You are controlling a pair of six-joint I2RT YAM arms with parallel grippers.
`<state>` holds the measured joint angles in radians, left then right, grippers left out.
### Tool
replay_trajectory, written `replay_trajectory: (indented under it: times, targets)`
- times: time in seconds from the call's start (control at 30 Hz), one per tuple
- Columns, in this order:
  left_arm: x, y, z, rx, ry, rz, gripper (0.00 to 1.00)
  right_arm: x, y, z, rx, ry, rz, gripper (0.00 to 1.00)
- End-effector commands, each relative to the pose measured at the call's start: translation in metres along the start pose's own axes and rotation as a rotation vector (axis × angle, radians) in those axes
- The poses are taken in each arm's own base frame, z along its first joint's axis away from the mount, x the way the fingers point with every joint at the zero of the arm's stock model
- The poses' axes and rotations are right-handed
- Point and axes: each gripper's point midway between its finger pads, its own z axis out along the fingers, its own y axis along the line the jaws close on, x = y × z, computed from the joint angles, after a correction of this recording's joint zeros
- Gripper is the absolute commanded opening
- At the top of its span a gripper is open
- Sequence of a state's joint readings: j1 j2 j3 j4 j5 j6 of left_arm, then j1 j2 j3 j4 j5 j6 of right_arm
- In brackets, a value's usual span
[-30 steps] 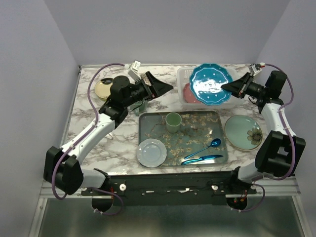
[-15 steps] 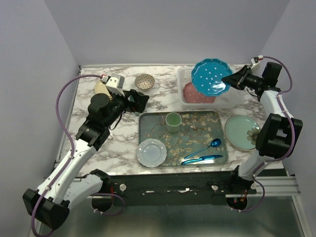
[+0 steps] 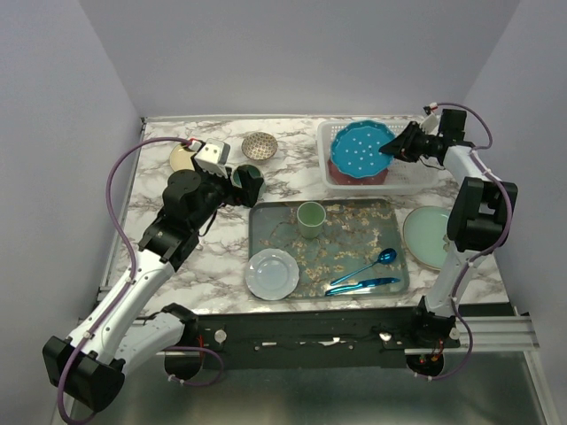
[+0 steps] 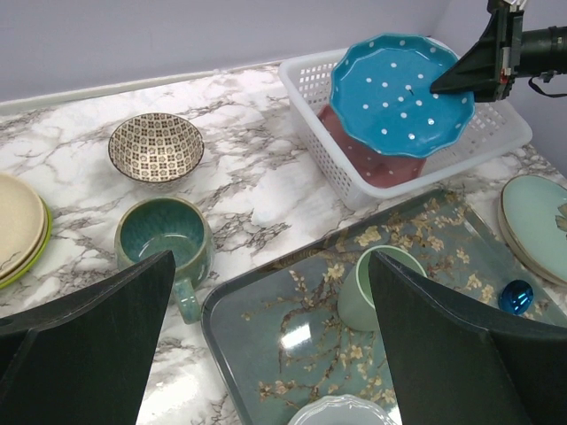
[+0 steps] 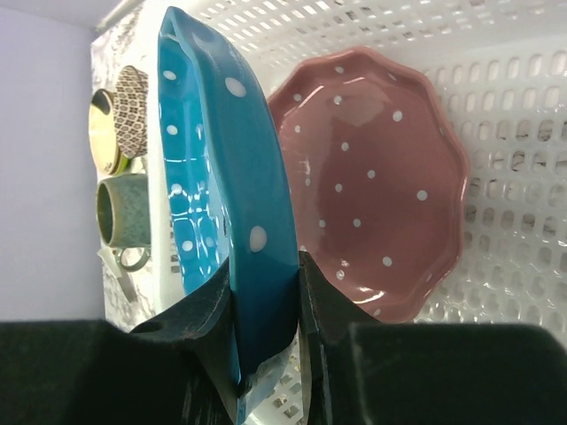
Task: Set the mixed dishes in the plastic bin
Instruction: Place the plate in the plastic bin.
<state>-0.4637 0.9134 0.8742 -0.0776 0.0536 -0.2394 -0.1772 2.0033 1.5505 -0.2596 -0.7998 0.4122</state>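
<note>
My right gripper (image 3: pixel 390 149) is shut on the rim of the teal white-dotted plate (image 3: pixel 359 152), holding it tilted low inside the white plastic bin (image 3: pixel 383 184). In the right wrist view the fingers (image 5: pixel 199 305) clamp that plate (image 5: pixel 208 177) just above the pink plate (image 5: pixel 372 177) lying in the bin (image 5: pixel 514 106). My left gripper (image 3: pixel 251 183) is open and empty, hovering over the dark teal mug (image 4: pixel 164 239) and the tray's corner. The speckled bowl (image 3: pixel 259 144) stands on the table behind it. Stacked cream and yellow plates (image 3: pixel 183 158) lie at far left.
A grey flower-patterned tray (image 3: pixel 266 221) in front holds a green cup (image 3: pixel 310 217), a blue spoon (image 3: pixel 372 262) and a blue knife (image 3: pixel 361 285). A pale blue plate (image 3: pixel 272 273) overlaps its near left corner. A pale green plate (image 3: pixel 430 235) lies right of the tray.
My right gripper has lowered the teal plate down into the bin over the pink plate. My left gripper has drawn back toward the mug.
</note>
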Motion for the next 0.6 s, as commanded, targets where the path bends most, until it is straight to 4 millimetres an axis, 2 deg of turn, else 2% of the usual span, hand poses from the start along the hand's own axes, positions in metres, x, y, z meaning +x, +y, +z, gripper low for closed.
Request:
replay_trajectory:
  times: [0.0,0.57]
  targets:
    - [-0.001,-0.003,0.004,0.024,0.003,0.003,0.99,-0.025,0.013,-0.002,-0.022,-0.046,-0.055,0.04]
    - [0.000,-0.002,0.005,0.023,0.009,0.000,0.99,-0.005,-0.020,0.026,0.074,0.028,-0.049,0.15]
